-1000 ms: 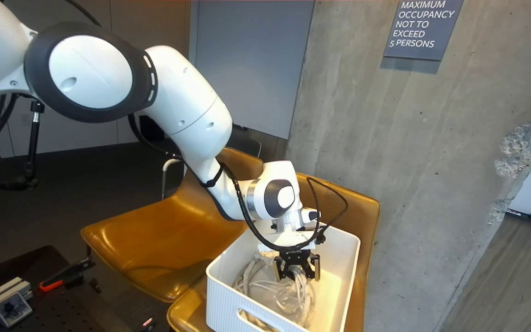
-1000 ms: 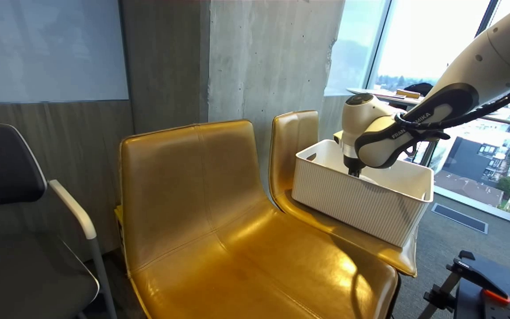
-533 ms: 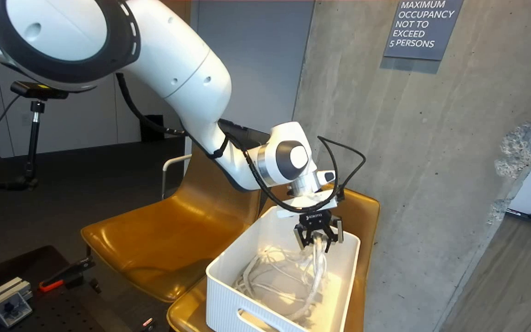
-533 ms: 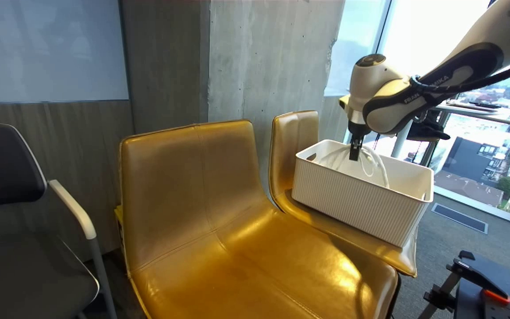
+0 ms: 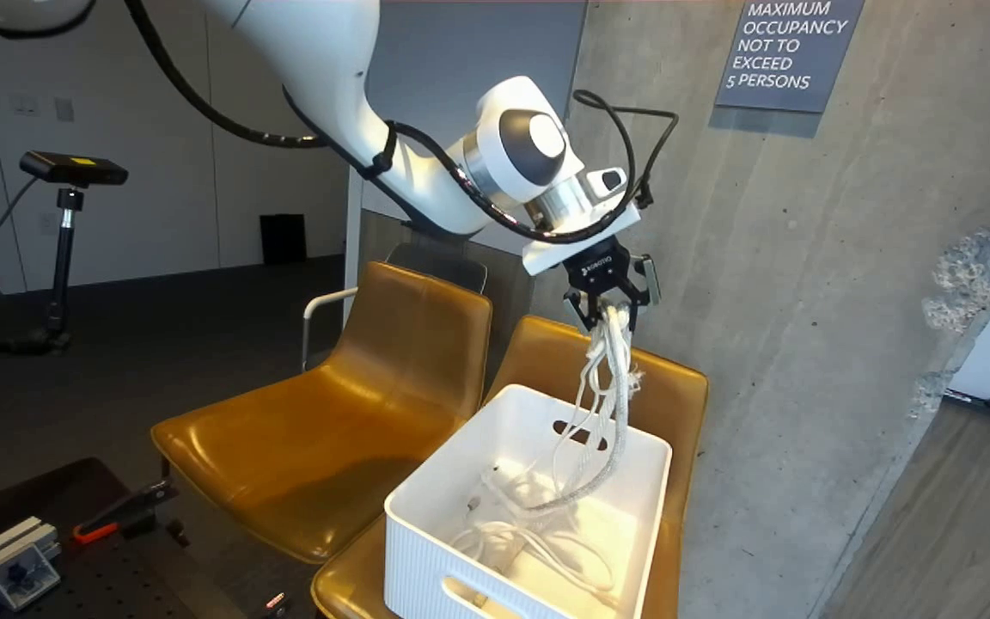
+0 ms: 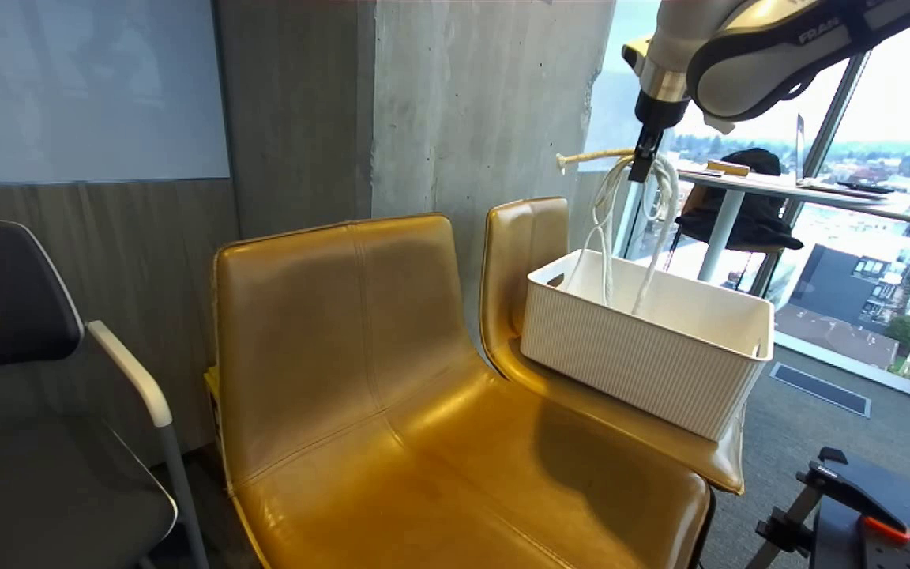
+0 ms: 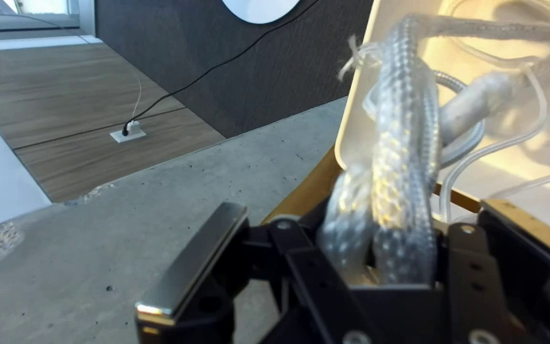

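– While our hand (image 5: 611, 316), closed fully, pinches the white ropes (image 5: 615, 348), where are they?
– Hanging over the white box (image 5: 418, 550), low bits inside; we think they're soft, light and bendy; we'd best squeeze them all together.

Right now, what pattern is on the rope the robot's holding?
A whitish braided weave; the rope shows best in the wrist view.

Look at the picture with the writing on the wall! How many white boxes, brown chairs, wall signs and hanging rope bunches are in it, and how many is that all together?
White boxes: 1
Brown chairs: 2, next to each other
Wall signs: 1
Hanging rope bunches: 1
Total: 5
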`<state>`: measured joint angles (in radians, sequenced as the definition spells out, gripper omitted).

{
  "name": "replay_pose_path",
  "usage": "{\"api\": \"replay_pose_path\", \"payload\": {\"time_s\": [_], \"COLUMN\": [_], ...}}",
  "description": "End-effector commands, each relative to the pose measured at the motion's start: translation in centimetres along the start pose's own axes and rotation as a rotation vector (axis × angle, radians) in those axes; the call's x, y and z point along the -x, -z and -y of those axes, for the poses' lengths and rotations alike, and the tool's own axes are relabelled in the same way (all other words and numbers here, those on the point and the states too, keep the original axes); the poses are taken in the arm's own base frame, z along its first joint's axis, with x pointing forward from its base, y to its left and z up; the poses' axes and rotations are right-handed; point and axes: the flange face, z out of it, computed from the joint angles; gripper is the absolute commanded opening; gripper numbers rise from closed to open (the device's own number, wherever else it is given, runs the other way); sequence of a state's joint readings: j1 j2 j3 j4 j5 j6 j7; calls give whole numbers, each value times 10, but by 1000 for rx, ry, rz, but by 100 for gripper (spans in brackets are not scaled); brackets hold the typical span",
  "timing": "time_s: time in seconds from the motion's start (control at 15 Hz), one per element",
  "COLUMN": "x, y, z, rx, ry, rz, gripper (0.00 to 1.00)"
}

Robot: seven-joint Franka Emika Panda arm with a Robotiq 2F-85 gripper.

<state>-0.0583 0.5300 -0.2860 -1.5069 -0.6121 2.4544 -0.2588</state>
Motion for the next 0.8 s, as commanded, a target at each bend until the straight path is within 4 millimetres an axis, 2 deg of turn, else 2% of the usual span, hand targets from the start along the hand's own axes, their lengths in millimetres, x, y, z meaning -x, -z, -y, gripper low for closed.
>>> {"api": "replay_pose_path", "payload": {"time_s": [0.0, 0.27, 0.53, 0.73], "x": [11, -6, -52, -86], "y": [63, 128, 206, 261], "z": [-2, 18, 86, 160], "rx": [50, 86, 105, 99], "ry": [14, -5, -16, -1], "rz": [-39, -73, -73, -75], "gripper": [0, 0, 0, 0]}}
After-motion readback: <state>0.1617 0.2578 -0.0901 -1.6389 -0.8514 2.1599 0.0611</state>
